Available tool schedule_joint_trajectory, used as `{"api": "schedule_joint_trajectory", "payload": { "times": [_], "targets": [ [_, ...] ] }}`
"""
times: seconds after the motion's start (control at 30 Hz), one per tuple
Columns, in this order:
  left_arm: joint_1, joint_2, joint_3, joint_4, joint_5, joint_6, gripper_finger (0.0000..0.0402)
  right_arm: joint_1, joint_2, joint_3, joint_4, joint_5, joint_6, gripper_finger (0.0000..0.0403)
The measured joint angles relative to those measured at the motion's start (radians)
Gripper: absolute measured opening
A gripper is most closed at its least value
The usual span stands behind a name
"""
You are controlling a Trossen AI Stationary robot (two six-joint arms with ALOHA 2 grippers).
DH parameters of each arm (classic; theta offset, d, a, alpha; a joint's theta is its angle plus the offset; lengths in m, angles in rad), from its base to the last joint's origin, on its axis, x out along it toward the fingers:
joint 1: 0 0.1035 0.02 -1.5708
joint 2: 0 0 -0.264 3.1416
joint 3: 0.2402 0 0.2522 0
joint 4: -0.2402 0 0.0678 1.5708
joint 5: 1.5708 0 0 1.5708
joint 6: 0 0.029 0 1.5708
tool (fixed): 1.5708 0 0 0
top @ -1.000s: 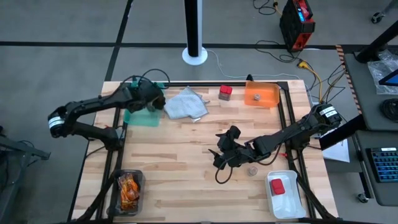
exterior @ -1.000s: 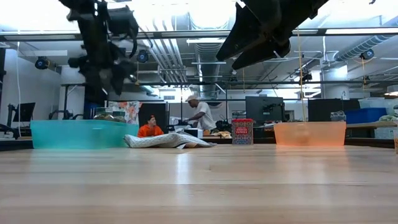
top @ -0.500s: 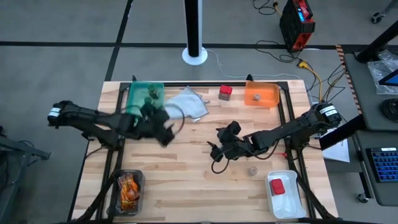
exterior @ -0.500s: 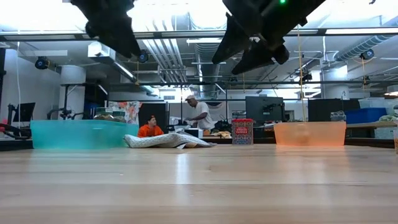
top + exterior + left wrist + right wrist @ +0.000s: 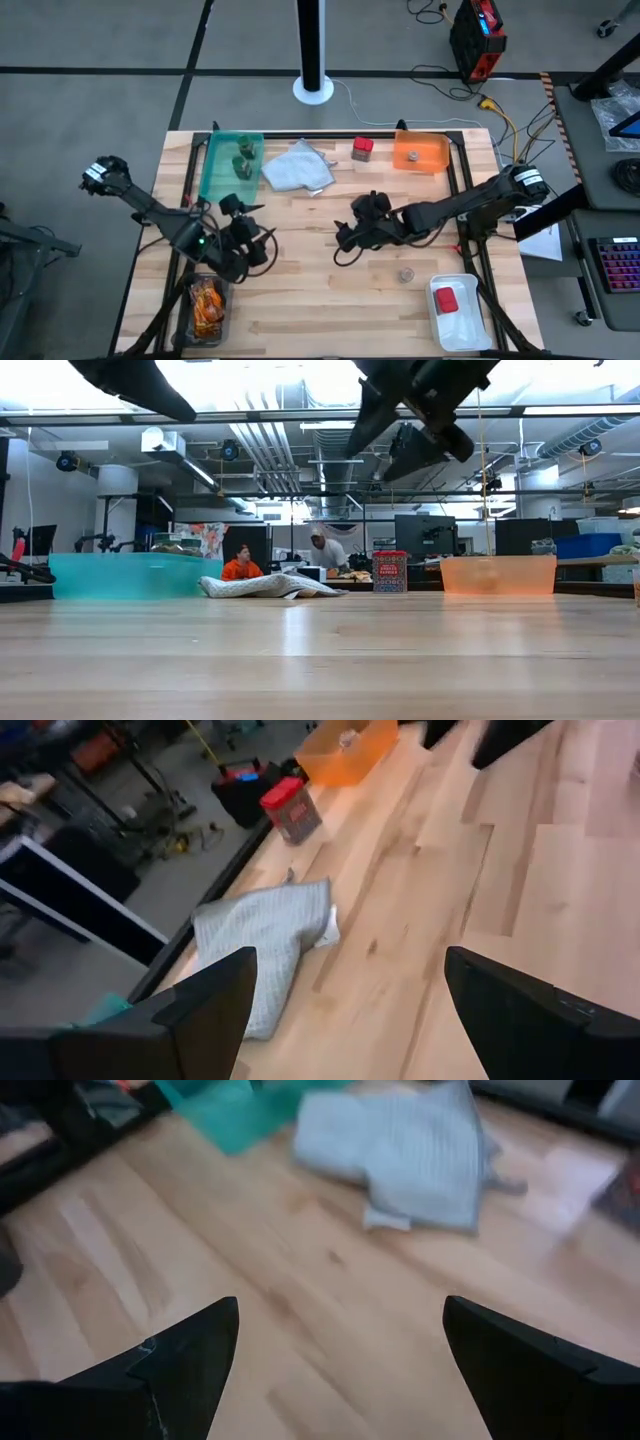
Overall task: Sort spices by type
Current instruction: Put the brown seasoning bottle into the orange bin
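Currently sorted in part: two green-capped jars (image 5: 241,158) in the teal tray (image 5: 217,180) at the far left of the table (image 5: 300,300), something small in the orange tray (image 5: 421,153) at the far right, a red box (image 5: 446,299) in the white tray (image 5: 455,322) at the near right corner, orange-brown packets (image 5: 206,305) in a clear tub (image 5: 186,322) at the near left. Loose on the wood: a red boxy container (image 5: 362,149) between the pale grey cloth (image 5: 298,168) and the orange tray, and a tiny grey round jar (image 5: 405,273) near the white tray. Above the table's near left, just beyond the tub, the left gripper (image 5: 247,232), fingers wide, holding nothing. Over the middle, the right gripper (image 5: 348,237), likewise spread and empty.
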Motion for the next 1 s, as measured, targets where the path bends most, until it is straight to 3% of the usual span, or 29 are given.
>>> {"api": "schedule_joint_trajectory", "payload": {
  "times": [0.13, 0.37, 0.5, 0.7, 1.0],
  "targets": [
    [-0.009, 0.0, -0.009, -0.006, -0.021, 0.0, 0.0306, 0.0, 0.0, 0.048, -0.2, -0.139, 0.146, 0.0341],
    [-0.009, 0.0, -0.01, -0.022, -0.057, 0.014, 0.0306, 0.013, 0.0, 0.101, -0.52, -0.486, 0.327, 0.0341],
    [-0.008, 0.0, -0.01, -0.022, -0.072, 0.018, 0.0306, 0.042, 0.0, 0.135, -0.675, -0.609, 0.416, 0.0341],
    [-0.008, 0.0, -0.01, -0.022, -0.073, 0.018, 0.0306, 0.109, 0.0, 0.179, -0.84, -0.698, 0.519, 0.0341],
    [-0.008, 0.0, -0.01, -0.022, -0.096, -0.013, 0.0306, 0.215, 0.013, 0.17, -0.835, -0.736, 0.656, 0.0341]
  ]
}}
